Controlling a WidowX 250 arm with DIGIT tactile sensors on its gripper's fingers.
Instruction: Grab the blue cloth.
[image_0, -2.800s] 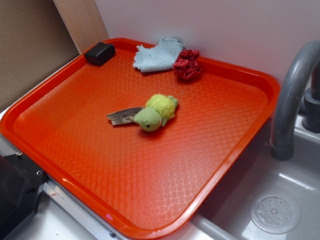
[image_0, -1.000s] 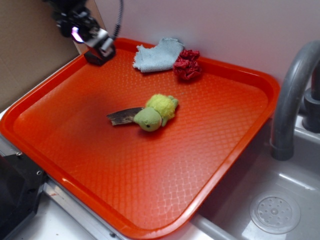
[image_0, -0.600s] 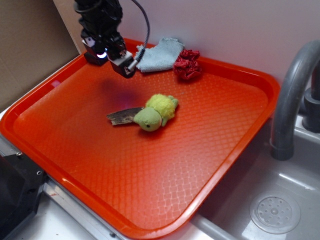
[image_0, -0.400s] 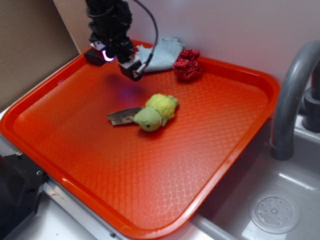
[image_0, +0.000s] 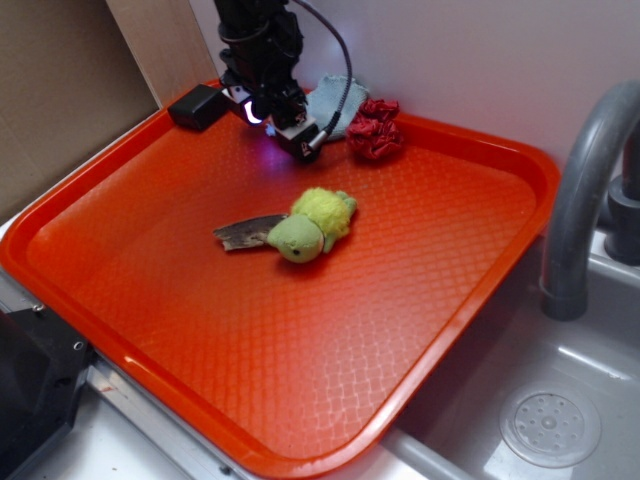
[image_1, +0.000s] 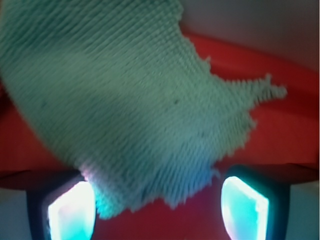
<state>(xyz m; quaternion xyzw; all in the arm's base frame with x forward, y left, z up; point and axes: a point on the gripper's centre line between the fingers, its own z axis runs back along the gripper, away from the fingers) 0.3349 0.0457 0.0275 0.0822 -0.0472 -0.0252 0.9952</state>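
Observation:
The blue cloth (image_0: 328, 100) lies flat at the far edge of the orange tray (image_0: 420, 250), mostly hidden by my arm in the exterior view. In the wrist view the pale grey-blue terry cloth (image_1: 130, 100) fills most of the picture, its frayed near corner lying between my fingers. My gripper (image_0: 297, 138) hangs over the cloth's near edge, open; in the wrist view the gripper (image_1: 157, 212) shows two glowing pads (image_1: 70, 212) wide apart, the left one touching or just beside the cloth's edge.
A dark red ruffled bundle (image_0: 375, 127) sits right of the cloth. A yellow-green plush toy (image_0: 310, 225) with a brown piece (image_0: 245, 233) lies mid-tray. A black block (image_0: 197, 106) is at the tray's far left corner. A grey faucet (image_0: 585, 190) and sink (image_0: 550, 425) stand right.
My arm came in from the upper left and moved right along the tray's back, from over the black block to over the cloth's near edge. Nothing on the tray has shifted.

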